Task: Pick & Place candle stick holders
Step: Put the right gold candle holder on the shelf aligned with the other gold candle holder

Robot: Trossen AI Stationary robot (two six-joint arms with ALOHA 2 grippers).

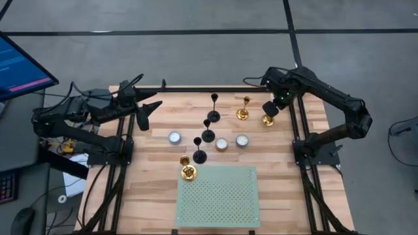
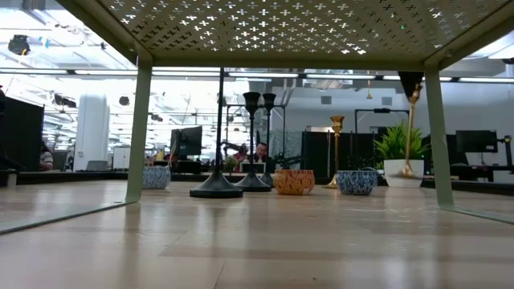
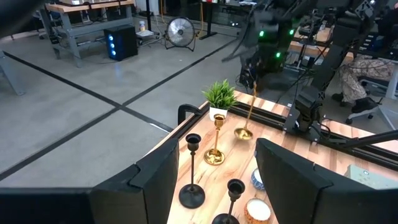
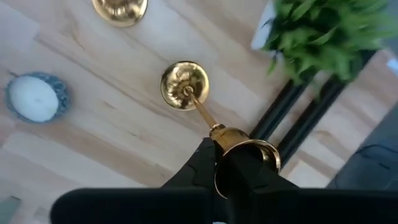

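The right gripper is pinched shut on the top cup of a gold candle stick holder, whose round base hangs below the fingers above the wood table, just beside the green potted plant at the far edge. A second gold holder stands close beside the gripper, toward the table's middle; the third gold holder stands well away at the near side, touching the corner of the green perforated stand. Three black holders stand in a loose line between them. Three small candle cups sit among the black stems. The left gripper waits with fingers spread at the table's left edge, holding nothing.
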